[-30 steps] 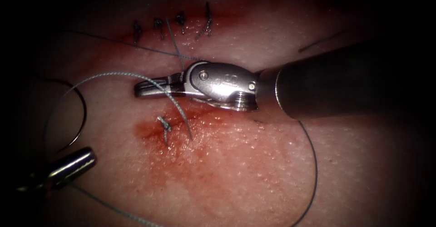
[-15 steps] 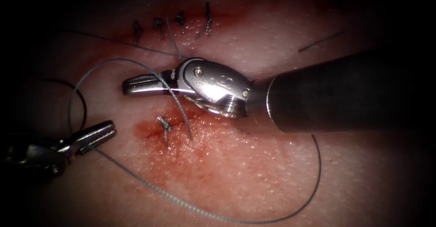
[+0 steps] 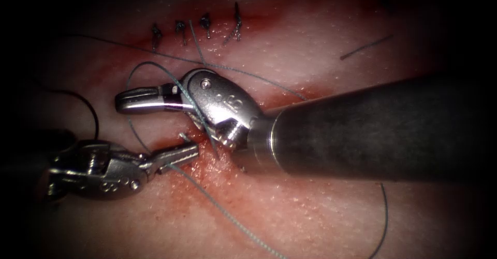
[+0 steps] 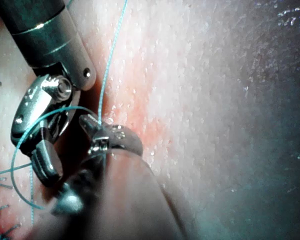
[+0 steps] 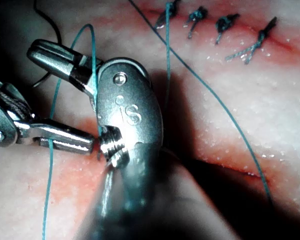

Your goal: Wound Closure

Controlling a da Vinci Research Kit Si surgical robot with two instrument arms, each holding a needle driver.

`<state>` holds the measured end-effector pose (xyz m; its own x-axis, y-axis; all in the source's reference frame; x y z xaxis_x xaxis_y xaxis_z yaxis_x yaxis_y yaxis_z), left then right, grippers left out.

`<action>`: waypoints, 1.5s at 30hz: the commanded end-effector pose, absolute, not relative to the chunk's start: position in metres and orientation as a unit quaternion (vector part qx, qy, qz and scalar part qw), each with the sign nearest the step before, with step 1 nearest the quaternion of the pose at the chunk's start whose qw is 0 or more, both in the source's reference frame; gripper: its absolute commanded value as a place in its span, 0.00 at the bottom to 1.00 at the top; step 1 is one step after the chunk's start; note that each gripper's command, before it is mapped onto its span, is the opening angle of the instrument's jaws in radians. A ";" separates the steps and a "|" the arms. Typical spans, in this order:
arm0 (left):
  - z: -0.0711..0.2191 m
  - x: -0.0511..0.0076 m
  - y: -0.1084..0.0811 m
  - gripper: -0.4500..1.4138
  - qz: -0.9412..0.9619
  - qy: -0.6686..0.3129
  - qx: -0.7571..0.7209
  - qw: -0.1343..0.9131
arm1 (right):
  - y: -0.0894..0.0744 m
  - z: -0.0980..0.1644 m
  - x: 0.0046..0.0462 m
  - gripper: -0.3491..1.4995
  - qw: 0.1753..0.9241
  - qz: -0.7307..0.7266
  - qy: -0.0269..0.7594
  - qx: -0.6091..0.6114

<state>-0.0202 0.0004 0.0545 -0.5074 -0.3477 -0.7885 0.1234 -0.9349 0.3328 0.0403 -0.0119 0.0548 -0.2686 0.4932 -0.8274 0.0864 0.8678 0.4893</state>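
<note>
1. Endoscope view: light pools in the middle on the tissue (image 3: 321,62); the edges and corners fall away to black.
2. Glare glints off the right hand (image 3: 150,97) and the left hand (image 3: 178,154).
3. The right shaft (image 3: 373,129) throws a dark shadow beneath it.
4. Left wrist view: strongly lit, pale tissue (image 4: 200,100); the nearest metal is blurred.
5. Right wrist view: the shaft (image 5: 155,205) close up is out of focus, with deep shadow beside it.

Thread (image 3: 228,220) looped over right tool (image 3: 137,99), across tissue (image 3: 310,212)
</note>
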 end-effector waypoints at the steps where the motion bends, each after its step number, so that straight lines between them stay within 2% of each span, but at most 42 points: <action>1: 0.055 -0.0209 0.000 0.00 -0.857 -0.115 0.482 0.141 | -0.012 0.055 0.0411 0.00 0.573 0.177 0.777 0.190; 4: 0.055 -0.0212 0.000 0.00 -0.854 -0.112 0.486 0.148 | -0.012 0.054 0.0415 0.01 0.572 0.183 0.776 0.190; 5: 0.055 -0.0213 0.000 0.00 -0.853 -0.112 0.488 0.150 | -0.012 0.054 0.0417 0.25 0.574 0.188 0.775 0.186; 6: 0.055 -0.0215 -0.001 0.00 -0.853 -0.109 0.488 0.152 | -0.012 0.054 0.0419 0.43 0.577 0.196 0.772 0.181; 7: 0.054 -0.0219 -0.001 0.00 -0.853 -0.103 0.488 0.154 | -0.011 0.054 0.0424 0.72 0.580 0.211 0.768 0.173; 8: 0.054 -0.0225 -0.001 0.00 -0.852 -0.102 0.486 0.166 | -0.011 0.054 0.0427 0.85 0.585 0.219 0.764 0.163; 12: 0.052 -0.0235 -0.002 0.00 -0.843 -0.108 0.491 0.193 | -0.010 0.055 0.0429 0.93 0.613 0.220 0.748 0.131; 16: 0.050 -0.0236 -0.002 0.00 -0.841 -0.113 0.487 0.207 | -0.010 0.055 0.0423 0.96 0.653 0.209 0.722 0.097; 20: 0.049 -0.0228 -0.002 0.00 -0.839 -0.124 0.479 0.227 | -0.011 0.056 0.0416 0.94 0.705 0.177 0.681 0.089; 25: 0.047 -0.0219 -0.002 0.00 -0.825 -0.148 0.483 0.254 | -0.013 0.058 0.0414 0.94 0.735 0.143 0.655 0.100; 28: 0.046 -0.0212 -0.001 0.00 -0.809 -0.188 0.493 0.259 | -0.014 0.058 0.0411 0.94 0.737 0.130 0.651 0.128; 34: 0.044 -0.0187 0.001 0.00 -0.804 -0.262 0.501 0.188 | -0.016 0.058 0.0398 0.93 0.725 0.123 0.654 0.176; 39: 0.043 -0.0167 0.002 0.00 -0.806 -0.309 0.477 0.169 | -0.017 0.058 0.0384 0.92 0.714 0.111 0.658 0.210; 42: 0.043 -0.0162 0.003 0.00 -0.795 -0.316 0.487 0.177 | -0.018 0.058 0.0376 0.74 0.695 0.083 0.663 0.266; 45: 0.044 -0.0166 0.004 0.00 -0.780 -0.318 0.506 0.187 | -0.018 0.058 0.0378 0.72 0.692 0.062 0.656 0.295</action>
<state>-0.0162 0.0051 0.0438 -0.4034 -0.6158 -0.6768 -0.0389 -0.7275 0.6850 0.0369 -0.0179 0.0571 0.1363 0.4776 -0.8680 0.3053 0.8132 0.4954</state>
